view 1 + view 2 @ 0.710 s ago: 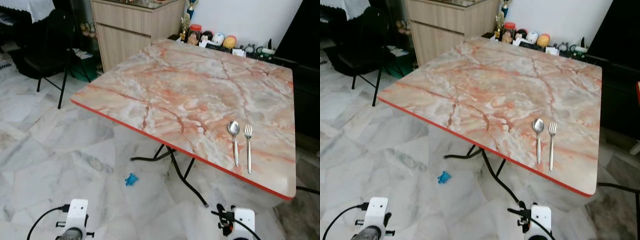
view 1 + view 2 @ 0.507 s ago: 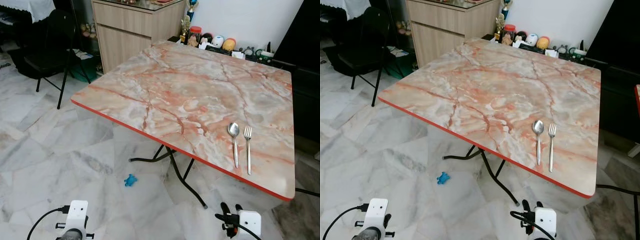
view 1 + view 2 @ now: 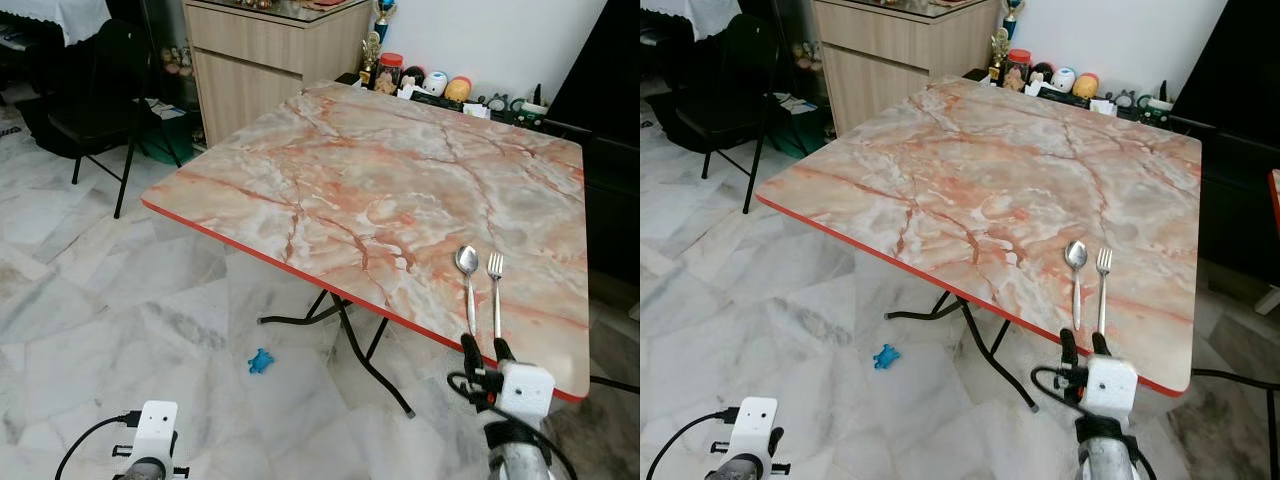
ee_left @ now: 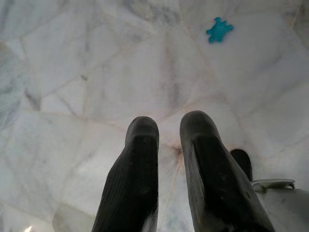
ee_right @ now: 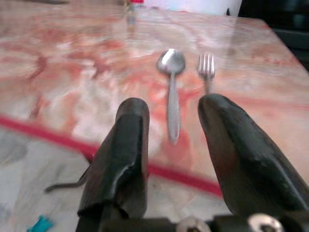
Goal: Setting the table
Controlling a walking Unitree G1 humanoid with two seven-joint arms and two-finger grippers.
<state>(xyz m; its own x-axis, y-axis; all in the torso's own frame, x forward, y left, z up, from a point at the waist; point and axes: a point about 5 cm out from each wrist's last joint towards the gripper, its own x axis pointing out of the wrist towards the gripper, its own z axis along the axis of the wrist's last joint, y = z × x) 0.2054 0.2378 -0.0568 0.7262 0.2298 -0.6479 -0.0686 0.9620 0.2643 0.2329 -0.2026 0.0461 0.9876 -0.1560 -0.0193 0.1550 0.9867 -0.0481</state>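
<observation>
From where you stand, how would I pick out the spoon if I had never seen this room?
Find the big marble-patterned table with the red edge. Near its corner closest to the robot's right arm, two pieces of cutlery lie side by side, handles toward that edge, just beyond the right end effector. The spoon is the one with the round bowl, on the left of the pronged fork.

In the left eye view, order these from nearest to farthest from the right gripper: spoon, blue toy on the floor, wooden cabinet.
1. Spoon, on the table just beyond the right gripper.
2. Blue toy, on the floor to its left.
3. Wooden cabinet, far behind the table.
</observation>
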